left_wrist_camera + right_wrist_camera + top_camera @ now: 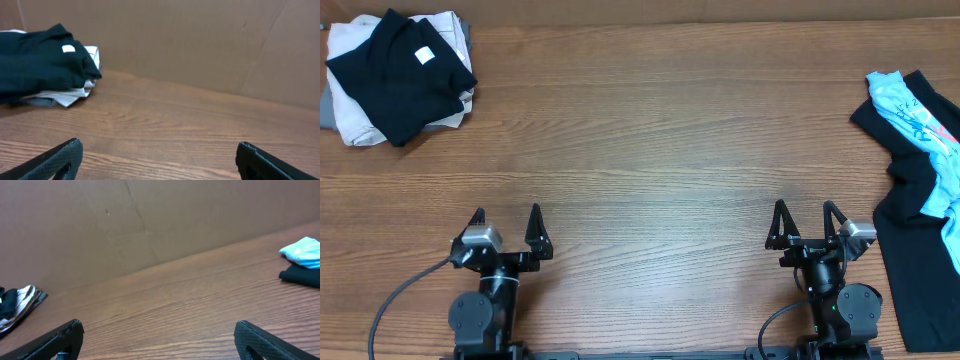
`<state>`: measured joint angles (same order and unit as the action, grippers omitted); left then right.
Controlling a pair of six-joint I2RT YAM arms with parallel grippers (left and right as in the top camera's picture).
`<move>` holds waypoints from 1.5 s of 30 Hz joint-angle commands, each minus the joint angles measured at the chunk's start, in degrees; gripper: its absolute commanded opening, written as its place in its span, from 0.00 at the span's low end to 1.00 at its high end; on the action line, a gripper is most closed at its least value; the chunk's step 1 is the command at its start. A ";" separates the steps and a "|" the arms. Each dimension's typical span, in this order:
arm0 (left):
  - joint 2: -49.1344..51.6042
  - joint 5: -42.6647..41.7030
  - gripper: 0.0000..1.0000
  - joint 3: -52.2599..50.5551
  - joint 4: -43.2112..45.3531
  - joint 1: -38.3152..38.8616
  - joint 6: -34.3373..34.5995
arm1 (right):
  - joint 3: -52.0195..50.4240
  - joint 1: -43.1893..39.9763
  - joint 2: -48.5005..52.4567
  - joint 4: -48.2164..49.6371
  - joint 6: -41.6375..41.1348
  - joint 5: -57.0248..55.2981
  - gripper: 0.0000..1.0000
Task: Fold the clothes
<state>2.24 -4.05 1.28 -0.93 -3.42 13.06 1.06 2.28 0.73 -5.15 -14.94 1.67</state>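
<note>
Lying folded: black garment point(398, 82), white-square label.

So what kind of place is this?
Probably a robot test bench, not a home: two robot arms at a wooden table, a cardboard wall behind, and clothes piled at both ends.
</note>
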 commanded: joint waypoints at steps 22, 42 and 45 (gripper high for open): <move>-1.99 0.39 1.00 -1.01 -3.23 -2.19 -5.35 | -0.61 0.26 -0.57 0.44 0.37 0.09 1.00; -1.99 0.39 1.00 -1.01 -3.23 -2.19 -5.35 | -0.61 0.28 -0.57 0.44 0.37 0.09 1.00; -1.99 0.42 1.00 -1.01 -3.23 -2.19 -5.35 | -0.61 0.28 -0.57 0.44 0.37 0.09 1.00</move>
<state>0.91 -4.05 0.67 -4.27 -5.30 8.78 1.06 2.28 0.73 -5.10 -14.94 1.67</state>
